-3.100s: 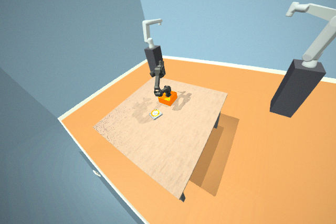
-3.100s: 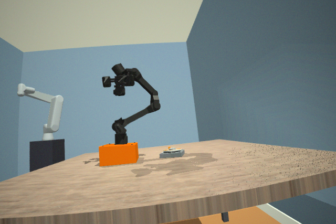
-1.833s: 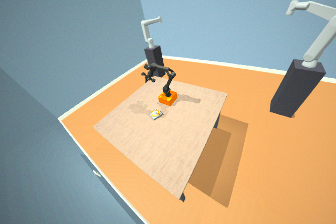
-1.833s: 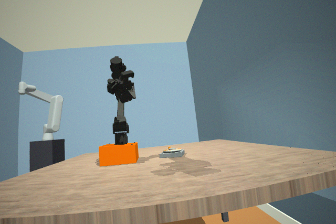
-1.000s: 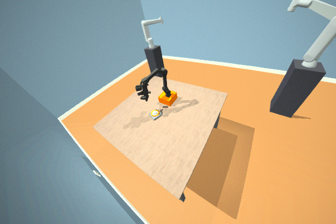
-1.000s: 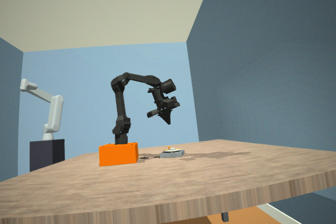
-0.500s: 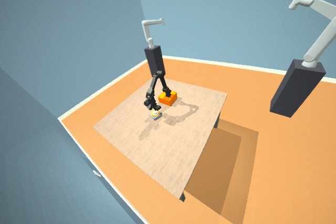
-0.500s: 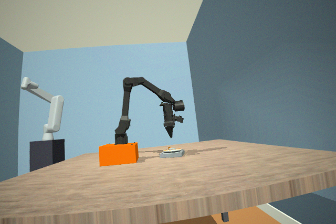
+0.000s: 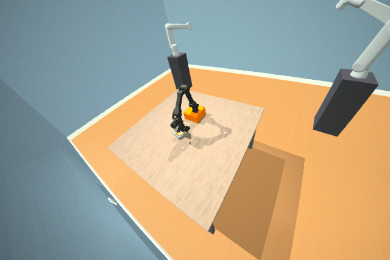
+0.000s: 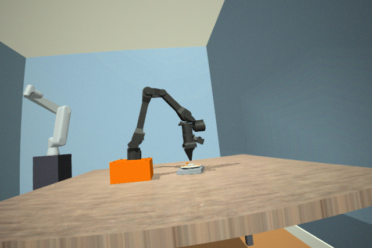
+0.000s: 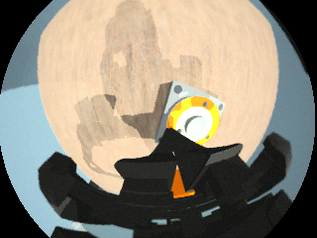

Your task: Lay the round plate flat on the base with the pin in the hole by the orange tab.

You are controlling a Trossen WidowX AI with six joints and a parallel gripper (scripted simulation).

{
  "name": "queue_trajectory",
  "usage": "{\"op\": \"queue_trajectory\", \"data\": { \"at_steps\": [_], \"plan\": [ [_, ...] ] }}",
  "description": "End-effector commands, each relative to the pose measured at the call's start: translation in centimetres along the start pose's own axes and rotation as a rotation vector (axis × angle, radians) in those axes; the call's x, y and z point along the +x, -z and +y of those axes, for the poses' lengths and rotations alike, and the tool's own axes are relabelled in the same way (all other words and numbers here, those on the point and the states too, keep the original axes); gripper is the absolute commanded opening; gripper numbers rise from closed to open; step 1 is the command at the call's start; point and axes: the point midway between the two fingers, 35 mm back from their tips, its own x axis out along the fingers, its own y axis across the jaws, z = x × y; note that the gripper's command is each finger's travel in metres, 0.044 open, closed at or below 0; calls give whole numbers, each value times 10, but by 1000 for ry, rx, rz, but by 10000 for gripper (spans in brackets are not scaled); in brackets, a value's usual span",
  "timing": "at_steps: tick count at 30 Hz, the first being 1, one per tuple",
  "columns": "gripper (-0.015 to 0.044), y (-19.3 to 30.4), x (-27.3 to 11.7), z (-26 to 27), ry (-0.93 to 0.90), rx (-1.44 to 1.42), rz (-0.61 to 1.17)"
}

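The round yellow plate (image 9: pixel 180 133) (image 10: pixel 196 166) (image 11: pixel 214 121) with a white centre sits on the square grey base (image 9: pixel 179 136) (image 10: pixel 189 172) (image 11: pixel 172 99). A dark gap shows under the plate in the exterior view, and the plate looks slightly tilted. The orange tab (image 10: pixel 187 163) stands up from it there. My gripper (image 10: pixel 190 160) (image 11: pixel 168 130) is shut and empty, pointing down. Its tips are just above the plate near the tab; contact cannot be told. In the wrist view the fingers hide the plate's lower-left edge. The pin cannot be made out.
The orange box (image 9: pixel 194 115) (image 10: pixel 130 171) under my arm's foot stands near the base on the wooden table (image 9: pixel 195 168) (image 10: pixel 210 197). Two pale arms on dark pedestals (image 9: pixel 341 103) (image 9: pixel 180 71) stand beyond the table.
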Motion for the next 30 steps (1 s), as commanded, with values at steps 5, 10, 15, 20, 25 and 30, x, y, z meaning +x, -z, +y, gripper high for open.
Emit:
{"op": "queue_trajectory", "data": {
  "at_steps": [5, 10, 15, 20, 25, 30],
  "plan": [
    [0, 3, 15, -1, 5, -7, 13],
    [0, 8, 15, -1, 5, -7, 13],
    [0, 14, 16, -2, 5, -7, 13],
    [0, 21, 16, -2, 5, -7, 14],
    [0, 27, 16, -4, 5, -7, 14],
    [0, 32, 16, -6, 5, -7, 15]
  ]
}}
